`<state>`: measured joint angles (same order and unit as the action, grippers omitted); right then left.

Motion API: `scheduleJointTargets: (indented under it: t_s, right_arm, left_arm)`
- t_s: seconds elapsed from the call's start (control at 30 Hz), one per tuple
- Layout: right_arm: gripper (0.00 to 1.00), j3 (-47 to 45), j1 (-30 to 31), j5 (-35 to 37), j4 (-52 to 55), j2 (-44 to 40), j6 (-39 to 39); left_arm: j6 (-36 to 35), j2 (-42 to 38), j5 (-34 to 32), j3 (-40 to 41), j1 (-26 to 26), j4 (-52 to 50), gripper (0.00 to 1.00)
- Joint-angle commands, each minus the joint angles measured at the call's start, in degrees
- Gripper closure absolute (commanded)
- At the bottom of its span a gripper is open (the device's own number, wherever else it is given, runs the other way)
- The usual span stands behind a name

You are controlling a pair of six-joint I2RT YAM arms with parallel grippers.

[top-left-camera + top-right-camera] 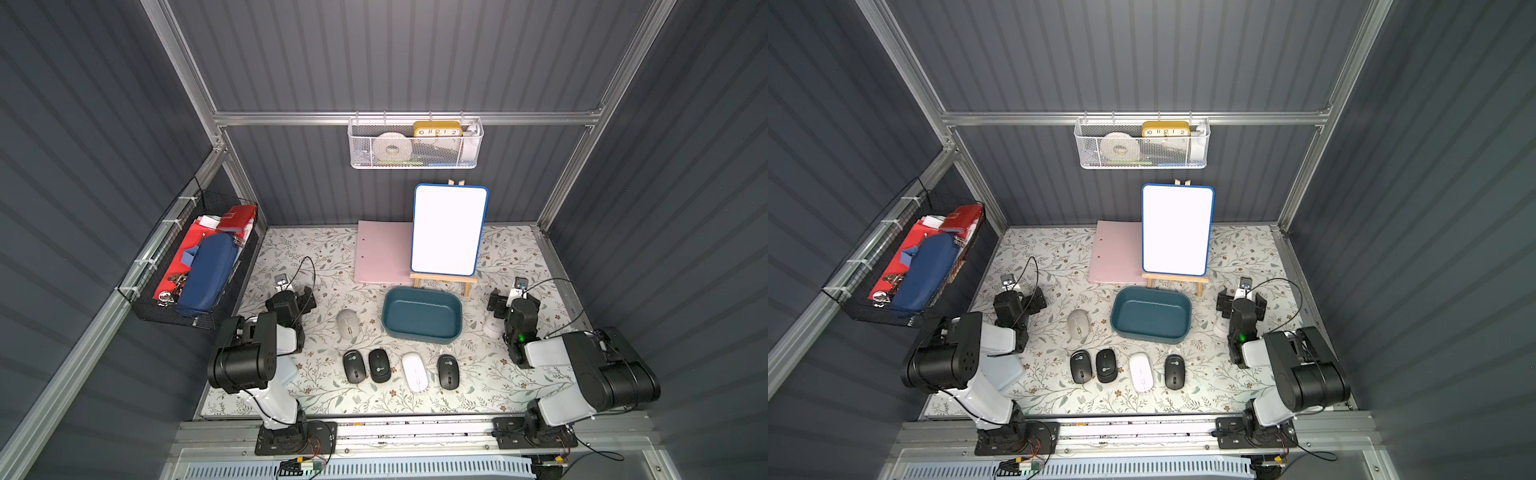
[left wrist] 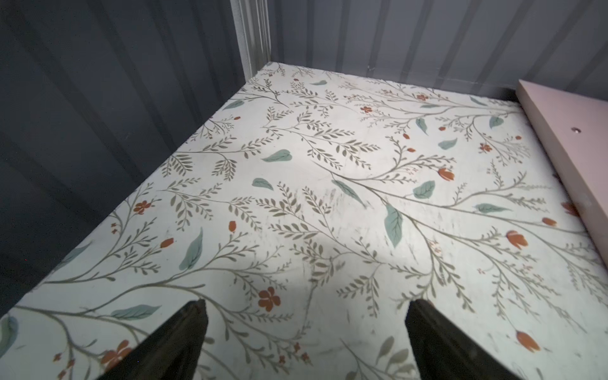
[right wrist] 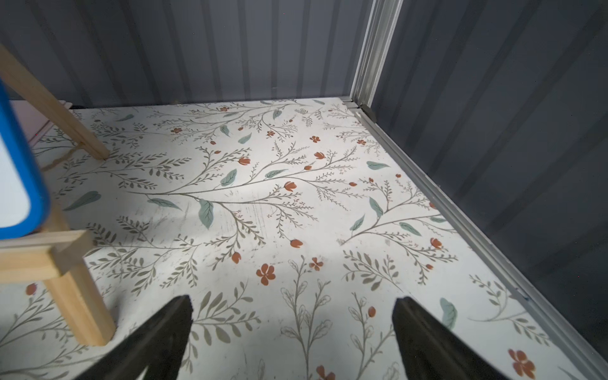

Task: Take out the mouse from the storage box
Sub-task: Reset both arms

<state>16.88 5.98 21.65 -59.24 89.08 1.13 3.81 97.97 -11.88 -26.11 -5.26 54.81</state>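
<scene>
Left gripper point(image 2: 307, 306) and right gripper point(image 3: 292, 299) both gape wide, holding nothing — arms folded, elbows up, wrists low over the mat point(image 2: 329, 197), aimed at the back wall. Storage box point(image 1: 422, 313) sits between them, just before the easel point(image 1: 444, 280). Grey mouse point(image 1: 348, 325) lies beside it on the mat — row of four mice point(image 1: 414, 371) nearer the bases.

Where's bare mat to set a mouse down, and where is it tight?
Free: far corner left of the pink folder; far corner right of the easel; near strip between the mouse row and front rail. Crowded: around the storage box, grey mouse alongside.
</scene>
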Motion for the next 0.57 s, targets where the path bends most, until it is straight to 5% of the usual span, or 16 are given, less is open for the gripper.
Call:
scheduleJointTargets:
  t_s: [0.0,0.1,0.53]
  right_arm:
    - [0.01,3.7,-2.9,-5.4,2.0,0.9,-3.0]
    - [0.01,5.5,-3.6,-5.2,9.8,-1.6,-4.7]
    - [0.01,4.8,-3.6,-5.0,6.8,-0.6,-4.2]
  left_arm:
    - [2.5,-0.5,3.1,-1.2,-0.1,0.6,0.01]
    - [2.6,-0.5,2.5,-1.1,-0.1,0.5,0.01]
    - [2.4,-0.5,2.3,-0.9,0.0,0.7,0.01]
